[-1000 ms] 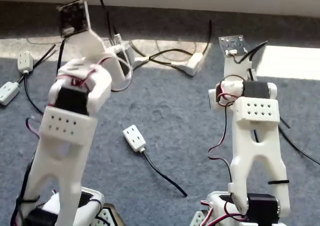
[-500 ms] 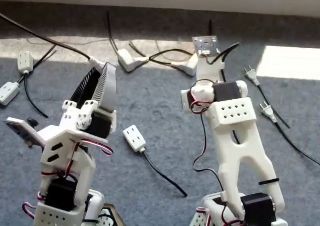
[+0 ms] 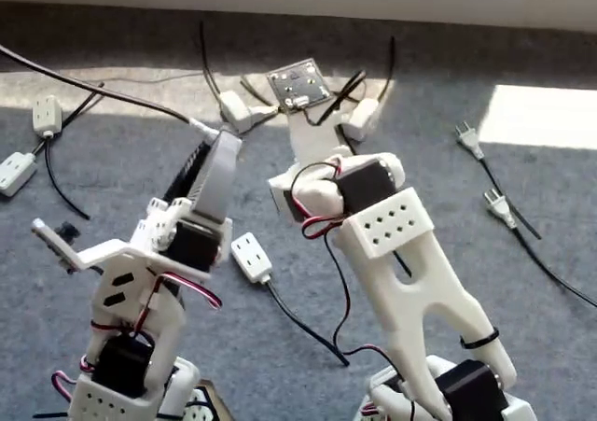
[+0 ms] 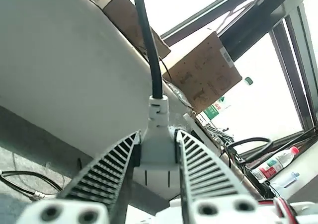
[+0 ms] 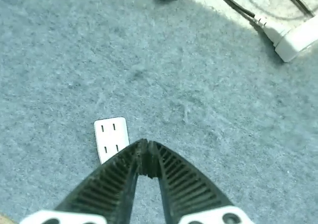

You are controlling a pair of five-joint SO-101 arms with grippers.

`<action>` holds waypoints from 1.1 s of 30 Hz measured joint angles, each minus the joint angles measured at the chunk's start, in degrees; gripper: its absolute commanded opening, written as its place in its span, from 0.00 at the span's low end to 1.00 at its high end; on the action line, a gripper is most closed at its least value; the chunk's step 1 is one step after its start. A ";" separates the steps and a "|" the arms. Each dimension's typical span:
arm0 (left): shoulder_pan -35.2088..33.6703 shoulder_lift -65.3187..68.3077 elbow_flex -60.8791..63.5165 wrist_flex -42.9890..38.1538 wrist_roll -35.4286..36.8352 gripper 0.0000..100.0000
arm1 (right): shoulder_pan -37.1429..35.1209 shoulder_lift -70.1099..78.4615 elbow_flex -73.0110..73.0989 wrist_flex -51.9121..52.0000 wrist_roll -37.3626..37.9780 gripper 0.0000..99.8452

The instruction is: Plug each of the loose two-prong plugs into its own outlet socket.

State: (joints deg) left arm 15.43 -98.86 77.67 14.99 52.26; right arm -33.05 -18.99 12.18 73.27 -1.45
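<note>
While left pincer (image 4: 158, 133) clamps plug (image 4: 157, 167), right (image 5: 146, 143) seems closed.

Print on the cardboard box (image 4: 201, 72) is unreadable.

The middle socket (image 3: 250, 256) lies on the carpet (image 3: 429, 141) between the arms, just beside the right gripper (image 5: 144, 144). Loose plugs (image 3: 469, 139) (image 3: 499, 206) lie far right, left sockets (image 3: 47, 113) (image 3: 14, 172) far left, back sockets (image 3: 235, 113) (image 3: 362, 118) behind. The held plug (image 4: 158, 159) sits in the left gripper (image 4: 158, 133).

Grey carpet (image 3: 121, 169), cardboard boxes (image 4: 203, 75) & plastic bottle (image 4: 278, 159) nr window (image 4: 258, 105)
</note>
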 measured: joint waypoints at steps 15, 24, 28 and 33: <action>9.32 -0.18 14.33 -20.40 4.92 0.01 | -0.35 -18.46 7.03 -6.59 0.00 0.01; 10.90 -0.62 14.95 -21.19 4.66 0.01 | 1.32 -18.73 8.97 -13.19 0.09 0.01; 14.77 -0.70 14.95 -18.55 4.57 0.01 | 4.84 -18.73 9.05 -16.26 0.09 0.01; 17.41 -0.70 14.86 -16.09 4.66 0.01 | 7.74 -18.73 8.97 -18.99 0.09 0.01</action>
State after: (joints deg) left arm 32.84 -99.56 92.53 -1.10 56.92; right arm -25.32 -37.71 21.14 54.29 -1.36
